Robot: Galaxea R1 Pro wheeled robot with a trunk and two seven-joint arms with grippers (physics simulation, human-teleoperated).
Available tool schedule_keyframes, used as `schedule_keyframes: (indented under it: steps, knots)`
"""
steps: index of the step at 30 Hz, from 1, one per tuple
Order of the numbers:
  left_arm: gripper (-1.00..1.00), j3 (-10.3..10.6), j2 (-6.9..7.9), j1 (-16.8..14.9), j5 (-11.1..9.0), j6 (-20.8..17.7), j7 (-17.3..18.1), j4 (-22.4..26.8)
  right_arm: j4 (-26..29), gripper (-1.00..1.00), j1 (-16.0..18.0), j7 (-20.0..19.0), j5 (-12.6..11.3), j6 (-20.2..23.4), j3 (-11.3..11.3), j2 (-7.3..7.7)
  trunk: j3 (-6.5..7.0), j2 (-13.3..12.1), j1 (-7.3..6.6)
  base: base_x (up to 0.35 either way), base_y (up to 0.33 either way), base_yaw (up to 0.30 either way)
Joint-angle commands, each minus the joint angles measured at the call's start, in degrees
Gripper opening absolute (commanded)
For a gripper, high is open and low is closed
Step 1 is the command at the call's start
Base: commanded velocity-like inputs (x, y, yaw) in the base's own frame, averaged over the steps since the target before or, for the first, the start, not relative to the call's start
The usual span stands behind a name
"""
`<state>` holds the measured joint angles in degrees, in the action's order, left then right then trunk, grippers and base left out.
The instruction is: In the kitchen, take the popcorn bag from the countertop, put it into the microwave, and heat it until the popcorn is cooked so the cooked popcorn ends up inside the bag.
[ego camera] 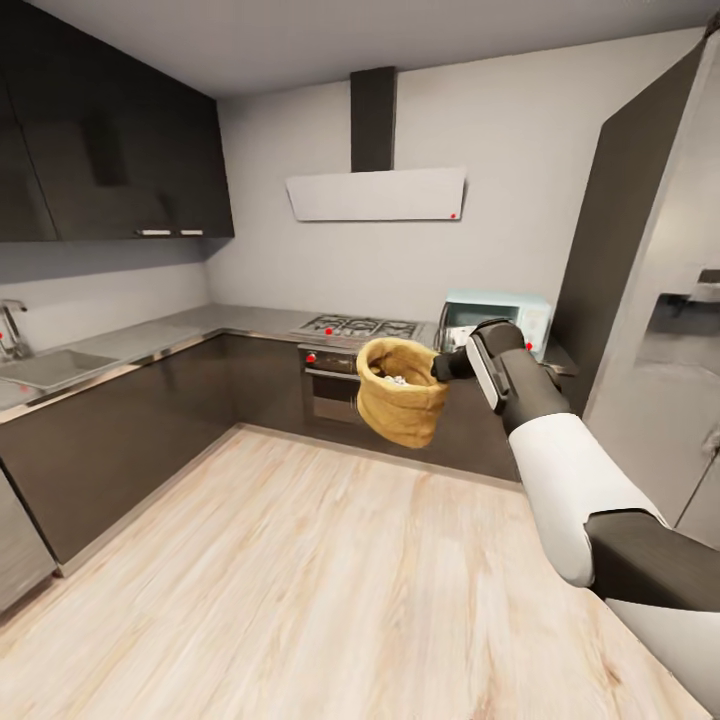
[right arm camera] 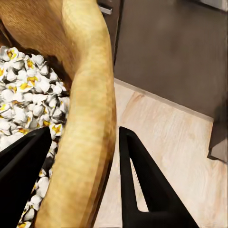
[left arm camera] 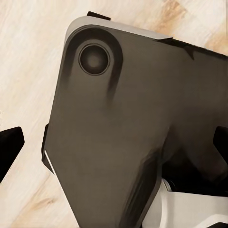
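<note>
Right arm [ego camera: 570,470] fills the near foreground of the head view, white forearm w/ dark wrist, reaching fwd over the wood floor [ego camera: 300,580]. Behind it, L-shaped kitchen: grey countertop [ego camera: 150,335] over dark cabinets, sink [ego camera: 45,368] at left, gas hob [ego camera: 358,327] w/ oven below, range hood [ego camera: 378,194] on the back wall, tall fridge [ego camera: 670,300] at right. Microwave [ego camera: 497,318] sits on the counter betw. hob and fridge, partly hidden by the wrist; can't tell if its door is open. Popcorn bag [ego camera: 401,392] is off the counter, held in the air in front of the oven, upright. Right gripper [right arm camera: 83,156] is clamped on the bag's rolled rim, one finger inside, one outside. Inside the bag: popcorn [right arm camera: 26,95], white puffs w/ yellow centres, looks already popped, but heating prob. not done yet; can't confirm more. Left gripper [left arm camera: 114,156]: dark fingertips at the frame edges, looks spread, holding nothing, robot body just beyond.
</note>
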<state>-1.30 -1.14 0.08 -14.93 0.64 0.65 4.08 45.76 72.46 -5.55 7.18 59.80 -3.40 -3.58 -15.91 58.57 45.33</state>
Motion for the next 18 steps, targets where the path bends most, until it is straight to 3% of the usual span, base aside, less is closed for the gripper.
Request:
schedule_keyframes:
  steps: [1, 5, 18]
  knots:
    - [1.0, -0.09, -0.01, 0.01, -0.27, 0.07, 0.06, 0.05, 0.03, -1.0, 0.05, -0.6, 0.47, 0.2, -0.07, 0.34, -0.07, 0.04, 0.0, 0.0, 0.0, -0.242]
    - [1.0, -0.08, 0.0, 0.01, -0.27, 0.07, 0.08, 0.05, 0.03, -1.0, 0.05, -0.6, 0.55, 0.2, -0.11, 1.05, -0.07, 0.04, 0.0, 0.0, 0.0, -0.242]
    - [1.0, -0.03, 0.0, 0.01, -0.27, 0.07, 0.06, 0.05, 0.03, -1.0, 0.05, -0.6, 0.63, 0.2, -0.11, 1.12, -0.07, 0.04, 0.0, 0.0, 0.0, -0.242]
